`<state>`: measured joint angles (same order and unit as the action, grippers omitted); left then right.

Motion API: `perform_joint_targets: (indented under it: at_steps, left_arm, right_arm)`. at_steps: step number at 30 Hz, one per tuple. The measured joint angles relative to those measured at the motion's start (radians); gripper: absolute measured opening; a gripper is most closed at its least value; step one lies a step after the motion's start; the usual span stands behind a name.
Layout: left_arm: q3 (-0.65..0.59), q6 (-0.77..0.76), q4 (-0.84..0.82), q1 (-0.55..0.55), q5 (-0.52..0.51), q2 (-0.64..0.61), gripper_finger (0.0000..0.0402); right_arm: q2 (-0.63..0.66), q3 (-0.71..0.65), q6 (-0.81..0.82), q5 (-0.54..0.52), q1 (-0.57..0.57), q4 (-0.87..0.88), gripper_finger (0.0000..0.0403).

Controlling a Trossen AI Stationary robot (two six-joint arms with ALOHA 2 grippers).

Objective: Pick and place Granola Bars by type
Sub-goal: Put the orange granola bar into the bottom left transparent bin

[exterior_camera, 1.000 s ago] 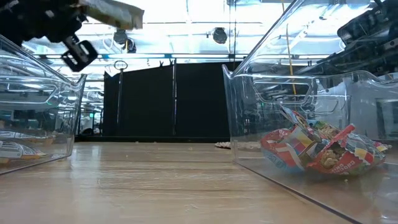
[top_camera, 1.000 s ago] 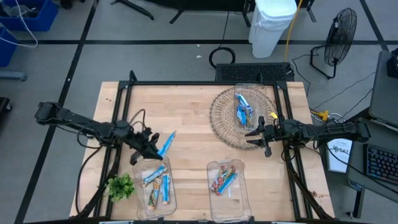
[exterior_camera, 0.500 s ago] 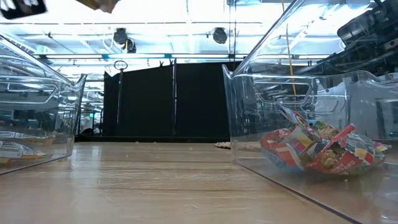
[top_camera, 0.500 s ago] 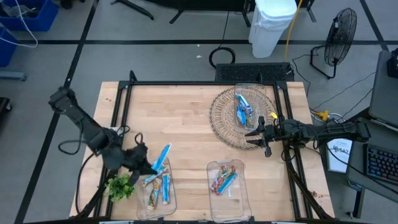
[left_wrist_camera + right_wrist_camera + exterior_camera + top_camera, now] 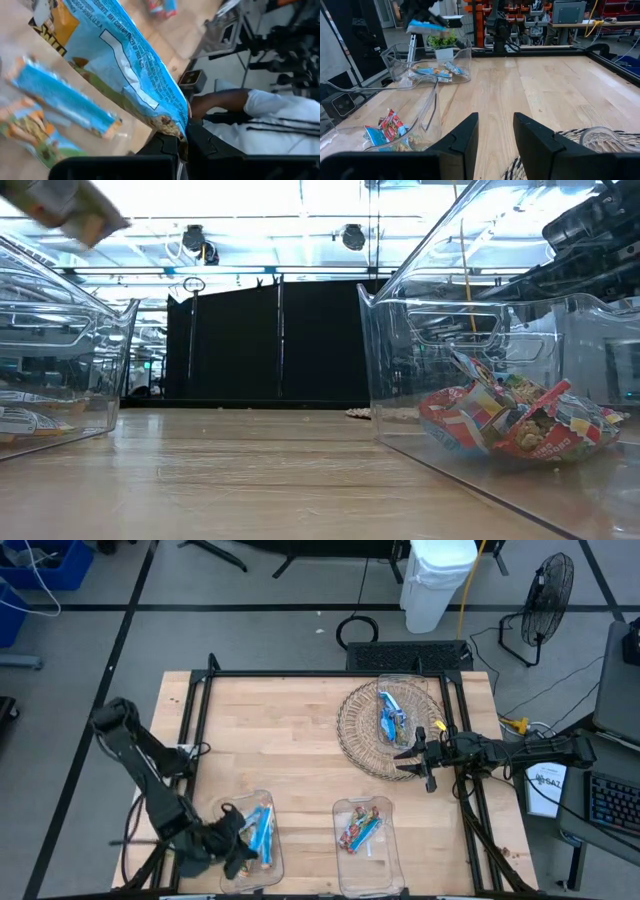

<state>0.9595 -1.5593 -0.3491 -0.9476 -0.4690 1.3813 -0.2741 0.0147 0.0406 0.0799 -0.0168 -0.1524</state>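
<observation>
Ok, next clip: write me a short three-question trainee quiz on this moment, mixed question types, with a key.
1. True or false: the left gripper is shut on a blue granola bar.
2. Multiple choice: where does the right gripper sit?
A. over the right clear bin
B. at the edge of the wicker basket
C. beside the green sprig
3. Fill in: the right clear bin holds mostly ____ bars.

Key:
1. True; the wrist view shows the wrapper's end pinched between the fingers, above the left clear bin.
2. B; its jaws are open and hold nothing.
3. Multicoloured.
</observation>
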Motion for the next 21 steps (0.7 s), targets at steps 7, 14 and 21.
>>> perform_joint_targets:
  at_steps: [7,14,21]
  left_arm:
    - [0.064,-0.242,-0.089,-0.018,0.034,0.116,0.001]
    - [0.066,-0.4,-0.152,-0.012,0.13,0.171,0.001]
    - [0.066,-0.399,-0.158,0.002,0.155,0.18,0.001]
  right_arm:
    - [0.0,0.0,0.0,0.0,0.0,0.0,0.0114]
    - [0.0,0.0,0.0,0.0,0.0,0.0,0.0114]
    - [0.0,0.0,0.0,0.0,0.0,0.0,0.0114]
